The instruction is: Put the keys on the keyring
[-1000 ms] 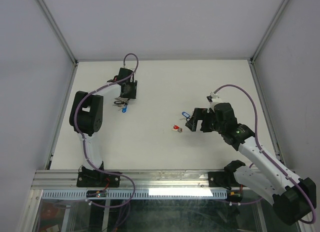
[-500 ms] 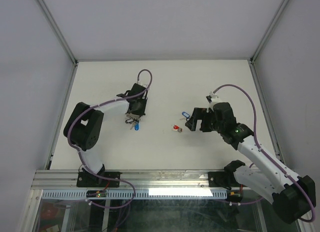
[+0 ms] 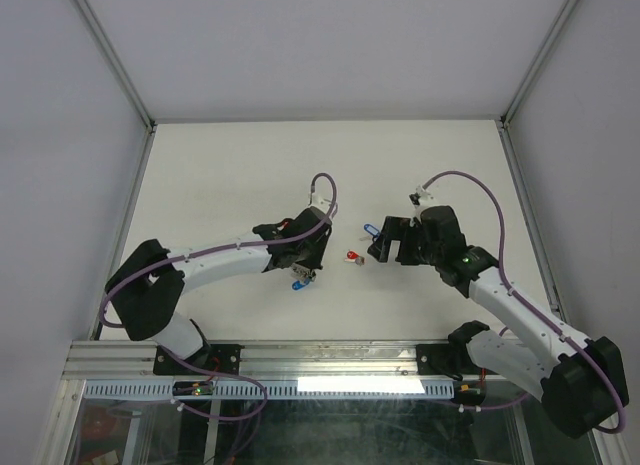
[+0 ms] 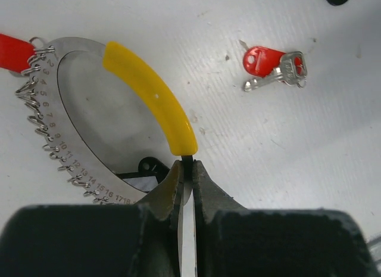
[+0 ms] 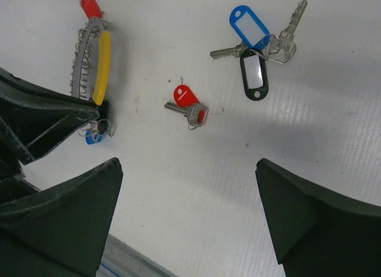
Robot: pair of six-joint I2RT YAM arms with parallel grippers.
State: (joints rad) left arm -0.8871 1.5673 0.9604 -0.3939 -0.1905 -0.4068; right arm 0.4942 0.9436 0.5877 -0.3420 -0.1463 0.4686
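Left claw (image 4: pixel 186 170) pressed together, pinching the keyring (image 4: pixel 149 92) at the low end of its yellow section. We note the right claw (image 5: pixel 186 164) spread wide, gripping nothing, above the bench (image 3: pixel 250 175). Top view: keyring sits mid-bench, at 9 o'clock of the right claw. One red tag (image 4: pixel 12 50) hangs on the hoop. Bunch of blue- and black-tagged keys (image 5: pixel 256 44) lies loose at 1 o'clock of a single red-tagged key (image 5: pixel 189 104), which lies between the claws.

On the table (image 5: pixel 196 193), lone key (image 4: pixel 274 65) right of the keyring (image 4: pixel 152 95), key bunch (image 5: pixel 262 47) farther right, behind.
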